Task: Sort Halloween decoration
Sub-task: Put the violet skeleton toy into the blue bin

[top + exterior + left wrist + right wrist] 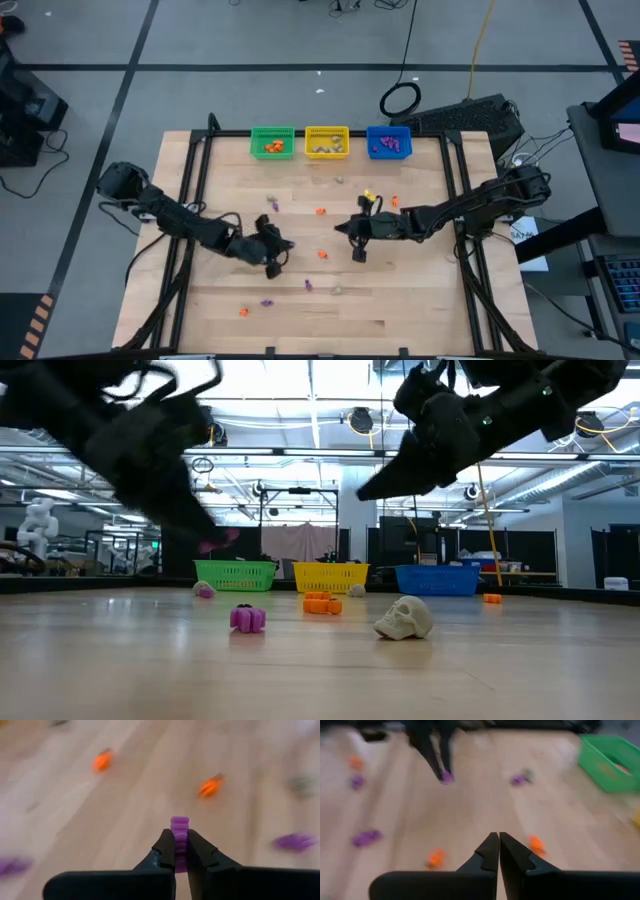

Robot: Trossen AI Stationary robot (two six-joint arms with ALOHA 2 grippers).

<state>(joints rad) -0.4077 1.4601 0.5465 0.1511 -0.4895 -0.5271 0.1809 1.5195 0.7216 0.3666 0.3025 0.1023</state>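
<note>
Tiny Halloween decorations in orange [320, 212], purple [308, 284] and pale beige [338, 290] lie scattered on the wooden table. The low view shows a pale skull [405, 618], a purple piece [247, 618] and an orange piece [320, 603] up close. My left gripper [275, 264] is left of the table's middle, shut on one purple trinket [179, 826]. My right gripper [352, 240] hangs shut and bare above the table's middle, facing the left one. Green [272, 142], yellow [326, 142] and blue [389, 142] baskets stand along the far edge with sorted pieces inside. My left gripper pinches the purple trinket's lower part [180, 851] between its two fingers. The trinket's ribbed top [179, 822] sticks out past the fingertips [167, 845]. The fingers slant downward, coming from the table's left. In the low view the trinket [226, 540] hangs clear above the table.
Loose orange [322, 254] [394, 201] and purple [267, 301] pieces lie between and around the two grippers. Black frame rails [190, 200] run along the table's left and right sides. Bare wood [400, 300] lies toward the near right.
</note>
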